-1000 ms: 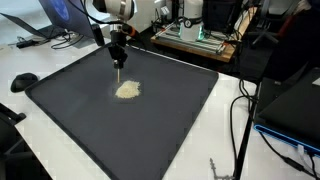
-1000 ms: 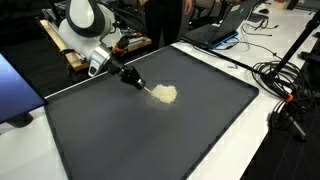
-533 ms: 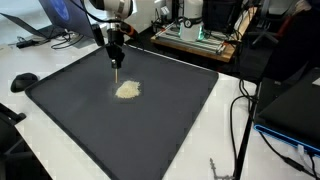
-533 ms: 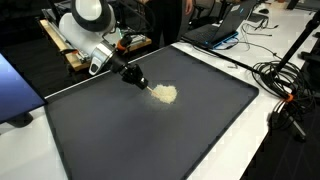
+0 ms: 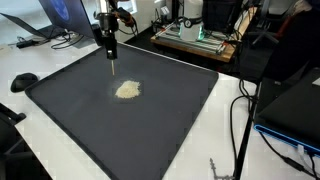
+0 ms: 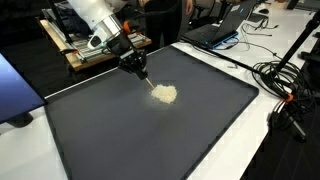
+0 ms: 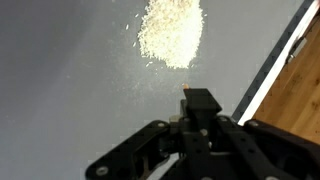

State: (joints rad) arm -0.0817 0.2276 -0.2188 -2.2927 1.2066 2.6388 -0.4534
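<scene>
Jaws grip a thin stick (image 6: 148, 80) near a pale pile (image 6: 164, 94) on the dark mat (image 6: 130, 135).

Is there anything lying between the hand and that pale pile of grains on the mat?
Only a few stray grains lie on the dark mat between the hand, shut on a thin stick, and the pale grain pile.

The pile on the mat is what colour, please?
The pile is pale cream, clearest in the wrist view.
</scene>
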